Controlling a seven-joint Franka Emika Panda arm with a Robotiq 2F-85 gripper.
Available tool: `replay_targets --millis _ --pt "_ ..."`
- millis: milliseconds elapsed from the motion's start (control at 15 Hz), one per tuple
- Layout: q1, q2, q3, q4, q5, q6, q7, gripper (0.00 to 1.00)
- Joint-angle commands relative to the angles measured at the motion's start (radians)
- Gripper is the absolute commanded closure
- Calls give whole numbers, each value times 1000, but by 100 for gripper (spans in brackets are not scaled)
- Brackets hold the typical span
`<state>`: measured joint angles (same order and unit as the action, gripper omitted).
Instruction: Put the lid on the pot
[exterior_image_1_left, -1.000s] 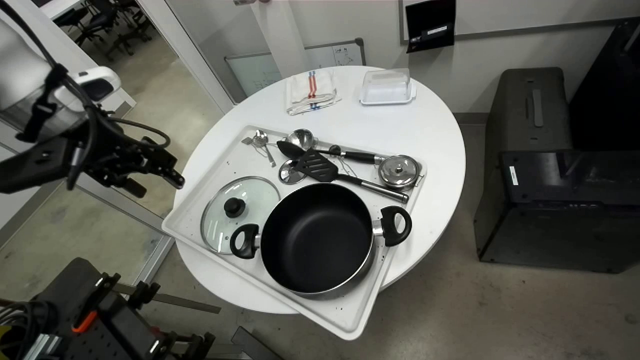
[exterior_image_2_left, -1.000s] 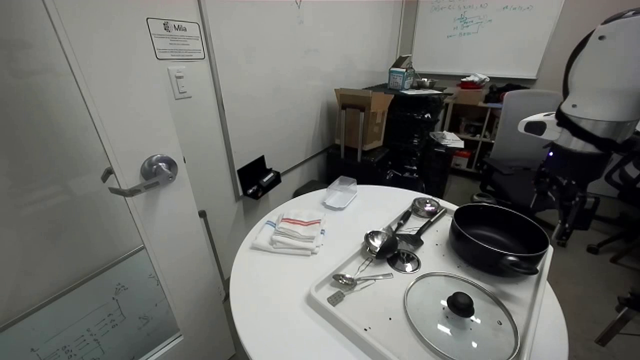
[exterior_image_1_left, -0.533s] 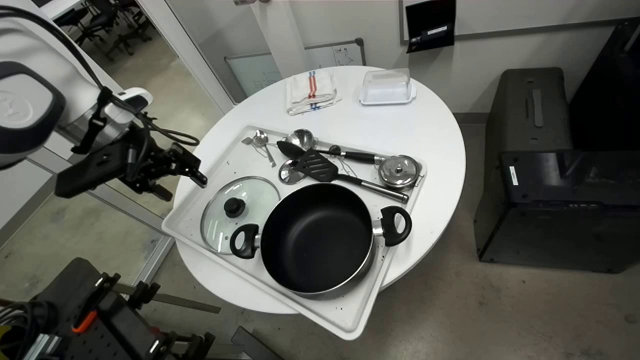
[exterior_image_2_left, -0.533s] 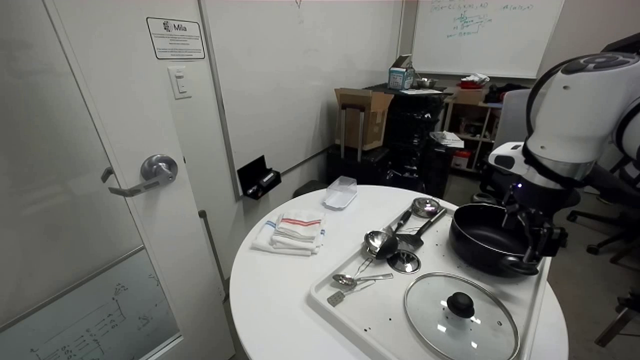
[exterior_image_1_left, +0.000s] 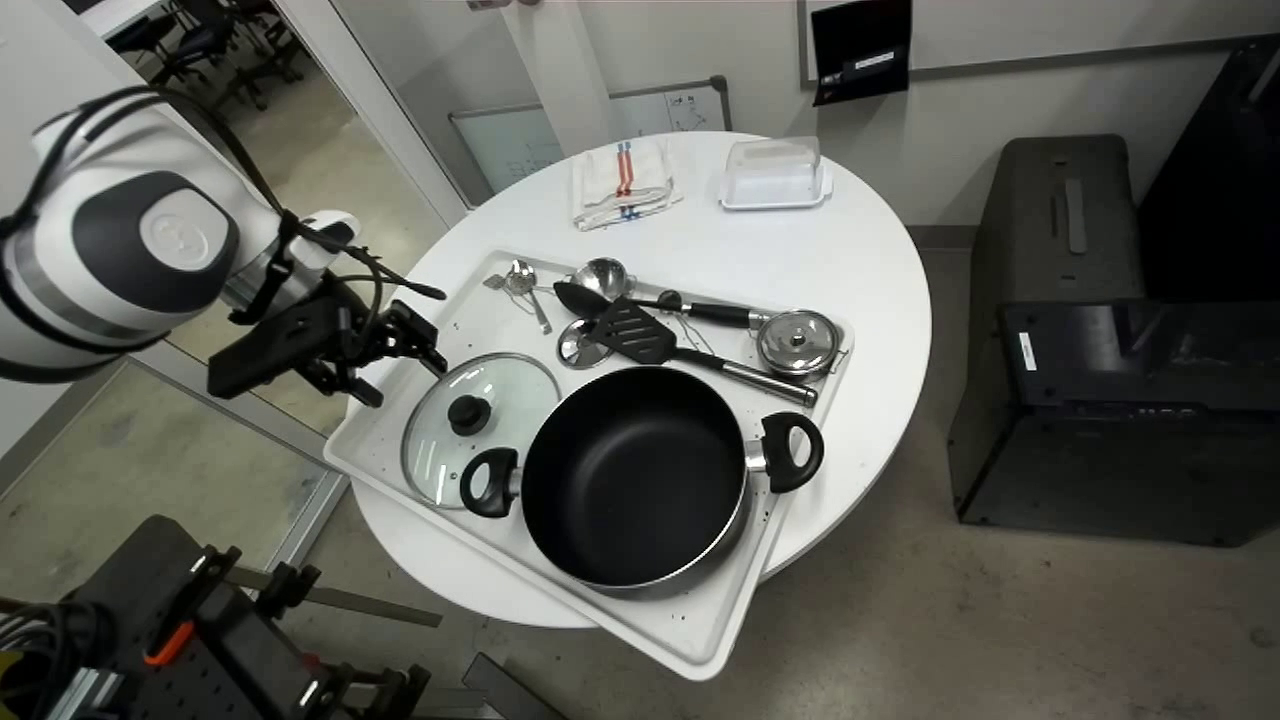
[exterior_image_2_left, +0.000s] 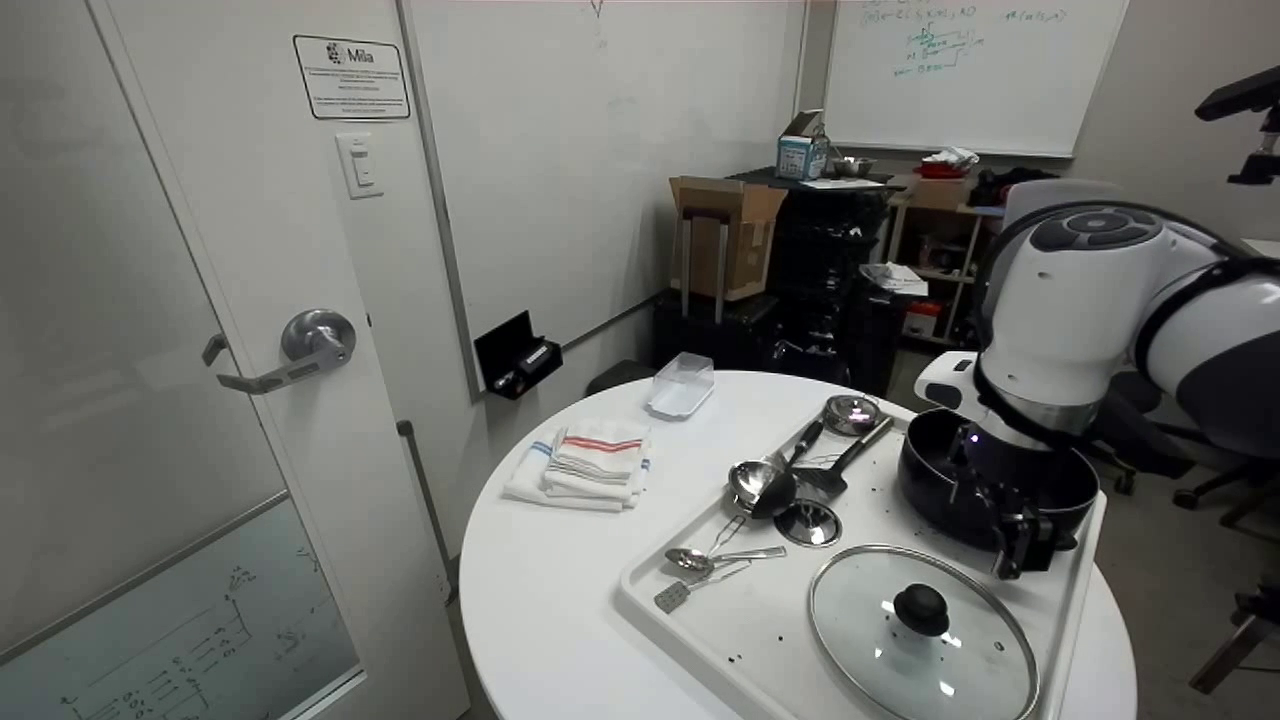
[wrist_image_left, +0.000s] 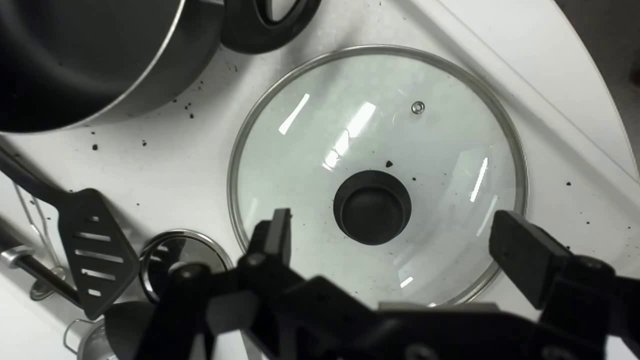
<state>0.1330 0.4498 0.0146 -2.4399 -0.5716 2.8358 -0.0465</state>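
The clear glass lid (exterior_image_1_left: 500, 415) with a metal rim and black knob lies flat on the white tray, knob up; it also shows in an exterior view (exterior_image_2_left: 925, 645) and in the wrist view (wrist_image_left: 372, 150). The black pot (exterior_image_1_left: 640, 475) stands uncovered and empty beside it, also in an exterior view (exterior_image_2_left: 935, 490) and at the upper left of the wrist view (wrist_image_left: 95, 55). My gripper (wrist_image_left: 390, 220) is open and empty above the lid, its fingers apart on either side below the knob in that picture. In both exterior views the gripper (exterior_image_1_left: 406, 382) (exterior_image_2_left: 985, 535) hangs near the lid's edge.
On the tray (exterior_image_1_left: 705, 645) lie a black spatula (exterior_image_1_left: 640, 335), a ladle (exterior_image_1_left: 600, 277), small spoons (exterior_image_1_left: 525, 285), a small metal lid (exterior_image_1_left: 580, 345) and a small lidded pot (exterior_image_1_left: 798, 342). Folded towels (exterior_image_1_left: 625, 185) and a clear-covered dish (exterior_image_1_left: 772, 175) stand farther back on the round table.
The arm has moved from beside the table in over the tray's edge and lower, toward the lid. The lid, pot and utensils have not moved.
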Motion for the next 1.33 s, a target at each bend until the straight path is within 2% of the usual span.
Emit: replay_targets --millis 0,67,467,1200,1267 --pt "33 134 -21 106 -24 34 20 0" --pt "65 164 -46 128 3 47 -4 0" --pt "113 293 -81 231 21 79 -18 0" --pt "110 379 -74 296 53 66 -44 0" --pt "109 381 -73 297 55 64 -48 25"
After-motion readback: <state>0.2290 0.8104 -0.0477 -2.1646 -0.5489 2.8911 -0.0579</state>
